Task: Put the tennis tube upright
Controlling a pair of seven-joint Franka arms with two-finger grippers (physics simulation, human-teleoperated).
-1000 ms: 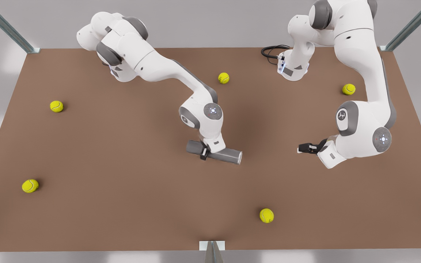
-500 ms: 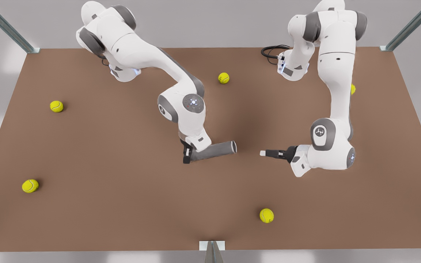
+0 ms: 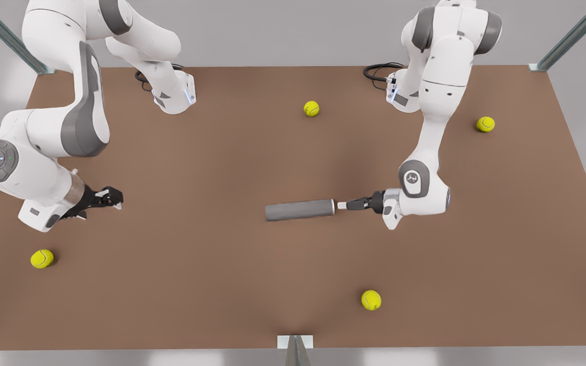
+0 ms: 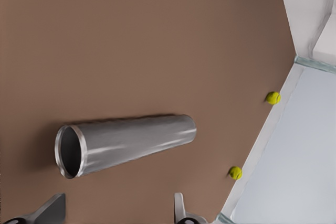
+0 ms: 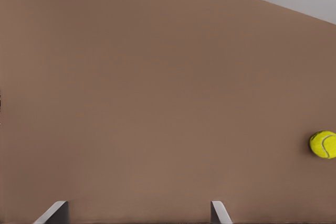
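Front view shows the tube (image 3: 299,209) lying flat on its side near the middle of the counter (image 3: 222,284), so the task is not done; all of the righting is left. The left end effector (image 3: 341,205) sits just beside the tube's silvery rim, fingers (image 4: 52,208) spread apart and empty, looking into the open mouth. The right end effector (image 3: 116,198) waits well apart at the front view's left, fingers (image 5: 55,211) apart, holding nothing.
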